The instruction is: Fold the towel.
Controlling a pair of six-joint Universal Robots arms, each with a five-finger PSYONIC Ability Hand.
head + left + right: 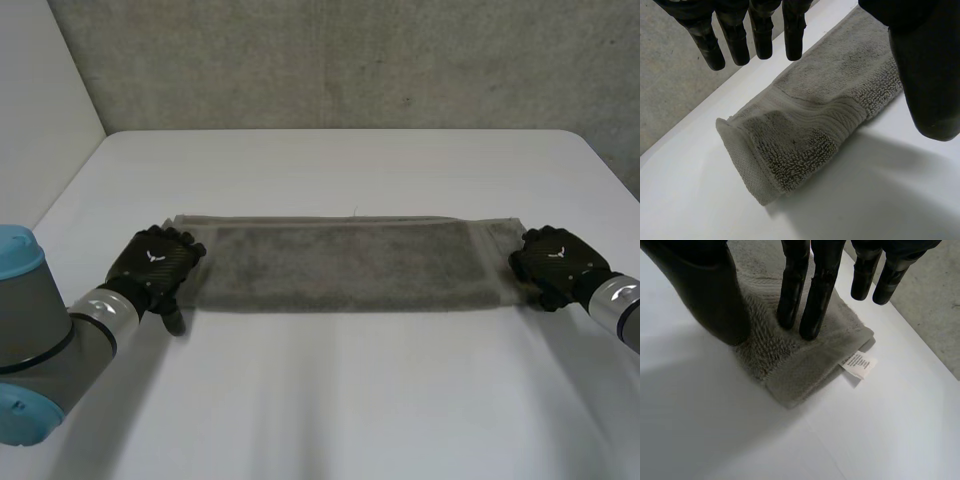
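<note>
Grey terry towel [340,265] lies on the table [330,400] as a long narrow strip that looks already folded once lengthwise. One robot hand sits at each short end.

The step in hand seems to be bringing one short end over to the other. To do it well, each hand should take both layers at its end, not just the top one. The moving end should be lifted enough to clear the pile and laid down with its edges square on the far end. The white label [858,365] sticks out from under the towel's right end and is best tucked inside the fold.

The left robot hand [155,262] hovers over the towel's left end, fingers [762,30] straight and spread from the thumb, holding nothing. The right robot hand [555,262] is also spread. Two of its straight fingers [812,300] press on the towel's right end and its thumb [705,290] rests at the near edge, with no cloth gathered between them.
</note>
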